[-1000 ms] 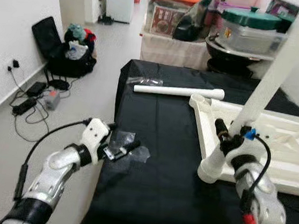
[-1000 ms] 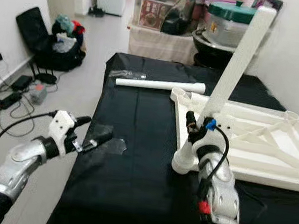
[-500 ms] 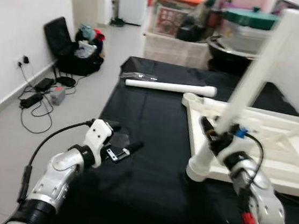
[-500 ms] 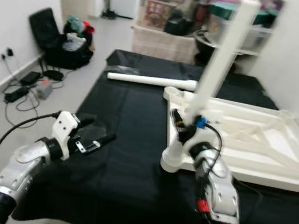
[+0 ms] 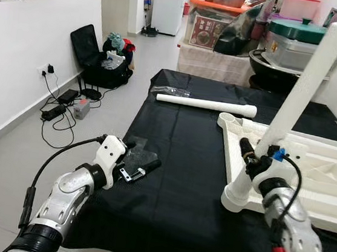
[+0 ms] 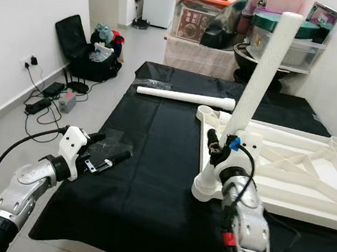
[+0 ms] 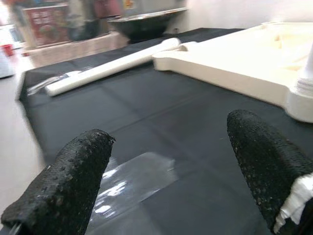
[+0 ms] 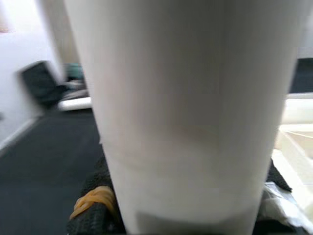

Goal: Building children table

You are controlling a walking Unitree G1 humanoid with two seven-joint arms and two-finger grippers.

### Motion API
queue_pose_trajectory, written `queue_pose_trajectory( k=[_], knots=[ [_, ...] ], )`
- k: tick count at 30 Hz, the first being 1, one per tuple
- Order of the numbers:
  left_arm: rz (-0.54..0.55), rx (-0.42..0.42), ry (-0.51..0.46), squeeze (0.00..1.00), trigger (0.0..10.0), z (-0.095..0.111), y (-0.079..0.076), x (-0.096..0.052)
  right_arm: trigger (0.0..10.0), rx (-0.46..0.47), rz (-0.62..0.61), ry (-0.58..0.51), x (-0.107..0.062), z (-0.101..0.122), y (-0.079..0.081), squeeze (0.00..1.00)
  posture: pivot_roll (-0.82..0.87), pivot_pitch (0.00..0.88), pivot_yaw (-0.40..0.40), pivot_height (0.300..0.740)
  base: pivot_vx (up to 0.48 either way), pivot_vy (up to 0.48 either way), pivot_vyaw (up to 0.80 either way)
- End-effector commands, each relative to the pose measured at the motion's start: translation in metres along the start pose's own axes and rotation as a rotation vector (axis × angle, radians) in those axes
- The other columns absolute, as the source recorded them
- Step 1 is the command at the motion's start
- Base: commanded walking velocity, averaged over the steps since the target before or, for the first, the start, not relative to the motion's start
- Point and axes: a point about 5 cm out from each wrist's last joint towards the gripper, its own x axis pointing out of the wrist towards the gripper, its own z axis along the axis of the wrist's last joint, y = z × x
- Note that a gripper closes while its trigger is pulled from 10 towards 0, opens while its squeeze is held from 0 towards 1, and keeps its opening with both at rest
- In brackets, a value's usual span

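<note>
Step in hand: you are seating the upright leg [image 5: 296,98] in the near corner socket of the upturned tabletop [image 5: 327,174], at 3 o'clock on the black cloth [image 5: 182,164].
Right gripper [image 5: 257,163]: clamped on the leg's lower end.
Left gripper [image 5: 136,165]: fingers spread, empty, above clear film [image 7: 132,178].
Next move: judge the seating, then fetch the spare leg [image 5: 206,105] at 12 o'clock.
Hidden: socket joint depth; tabletop's right end cut off.

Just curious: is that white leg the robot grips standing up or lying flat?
Standing: the white leg rises, leaning, from the tabletop's corner socket.
</note>
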Motion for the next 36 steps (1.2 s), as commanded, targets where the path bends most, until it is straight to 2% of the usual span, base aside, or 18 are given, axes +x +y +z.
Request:
queue_pose_trajectory(
  k=[1, 3, 5, 8, 11, 16, 17, 18, 23, 24, 26, 27, 28, 29, 31, 32, 34, 36],
  knots=[
    [0.007, -0.003, 0.01, 0.0, 10.0, -0.002, 0.001, 0.001, 0.0, 0.018, -0.437, 0.07, -0.013, -0.014, -0.061, 0.0, -0.01, 0.0, -0.068, 0.74, 0.0, 0.0, 0.0],
    [0.01, -0.003, 0.011, 0.0, 10.0, -0.003, 0.0, 0.001, 0.0, 0.056, -0.677, 0.086, -0.032, -0.019, -0.068, 0.0, -0.01, 0.0, -0.068, 0.74, 0.0, 0.0, 0.0],
    [0.011, -0.001, 0.013, 0.0, 10.0, -0.003, 0.0, 0.001, 0.0, 0.065, -0.722, 0.087, -0.039, -0.019, -0.062, 0.0, 0.0, 0.0, -0.072, 0.74, 0.0, 0.0, 0.0],
    [0.015, 0.002, 0.017, 0.0, 10.0, -0.004, -0.001, 0.0, 0.0, 0.085, -0.641, 0.11, -0.044, -0.021, -0.026, 0.0, 0.01, 0.0, -0.079, 0.74, 0.0, 0.0, 0.0],
    [0.019, 0.001, 0.017, 0.0, 10.0, -0.004, 0.0, -0.001, 0.0, 0.084, -0.611, 0.136, -0.044, -0.024, -0.014, 0.0, 0.01, 0.0, -0.082, 0.74, 0.0, 0.0, 0.0],
    [0.023, 0.001, 0.018, 0.0, 10.0, -0.005, 0.0, -0.002, 0.0, 0.059, -0.611, 0.15, -0.043, -0.024, -0.011, 0.0, 0.01, 0.0, -0.085, 0.74, 0.0, 0.0, 0.0],
    [0.024, -0.001, 0.021, 0.0, 10.0, -0.006, 0.0, -0.003, 10.0, 0.046, -0.575, 0.157, -0.038, -0.023, -0.01, 0.0, 0.0, 0.0, -0.083, 0.74, 0.0, 0.0, 0.0],
    [0.024, -0.002, 0.024, 0.0, 10.0, -0.006, 0.0, -0.003, 10.0, 0.035, -0.515, 0.156, -0.033, -0.021, -0.007, 0.0, 0.0, 0.0, -0.083, 0.74, 0.0, 0.0, 0.0],
    [0.023, -0.003, 0.026, 0.0, 10.0, -0.007, 0.0, -0.004, 10.0, 0.036, -0.487, 0.136, -0.03, -0.017, -0.007, 0.0, 0.0, 0.0, -0.083, 0.74, 0.0, 0.0, 0.0],
    [0.022, -0.005, 0.028, 0.0, 10.0, -0.007, 0.0, -0.004, 10.0, 0.041, -0.473, 0.106, -0.027, -0.012, -0.009, 1.0, 0.0, 0.0, -0.082, 0.74, 0.0, 0.0, 0.0],
    [0.022, -0.005, 0.028, 0.0, 10.0, -0.007, 0.0, -0.004, 10.0, 0.041, -0.473, 0.106, -0.027, -0.012, -0.009, 1.0, 0.0, 0.0, -0.082, 0.74, 0.0, 0.0, 0.0],
    [0.019, -0.007, 0.027, 0.0, 10.0, -0.007, -0.001, -0.004, 10.0, 0.048, -0.383, 0.022, -0.02, 0.001, -0.007, 0.0, 0.0, 0.0, -0.082, 0.74, 0.0, 0.0, 0.0],
    [0.017, -0.01, 0.028, 0.0, 10.0, -0.007, -0.001, -0.004, 10.0, 0.073, -0.221, -0.055, -0.013, 0.015, -0.003, 0.0, 0.0, 0.0, -0.082, 0.74, 0.0, 0.0, 0.0],
    [0.017, -0.01, 0.028, 0.0, 10.0, -0.007, -0.001, -0.004, 10.0, 0.073, -0.221, -0.055, -0.013, 0.015, -0.003, 0.0, 0.0, 0.0, -0.082, 0.74, 0.0, 0.0, 0.0],
    [0.013, -0.013, 0.029, 0.0, 10.0, -0.008, -0.001, -0.005, 10.0, 0.084, 0.062, -0.127, -0.006, 0.03, 0.002, 0.0, 0.0, 0.0, -0.082, 0.74, 0.0, 0.0, 0.0],
    [0.013, -0.013, 0.029, 0.0, 10.0, -0.008, -0.001, -0.005, 10.0, 0.084, 0.062, -0.127, -0.006, 0.03, 0.002, 0.0, 0.0, 0.0, -0.082, 0.74, 0.0, 0.0, 0.0],
    [0.012, -0.015, 0.031, 0.0, 10.0, -0.008, -0.001, -0.005, 10.0, 0.074, 0.194, -0.131, -0.006, 0.034, 0.002, 0.0, 0.0, 0.0, -0.082, 0.74, 0.0, 0.0, 0.0],
    [0.009, -0.015, 0.033, 0.0, 10.0, -0.009, -0.001, -0.005, 10.0, -0.002, 0.313, -0.12, -0.005, 0.031, -0.007, 0.0, 0.0, 0.0, -0.082, 0.74, 0.0, 0.0, 0.0]
  ],
)
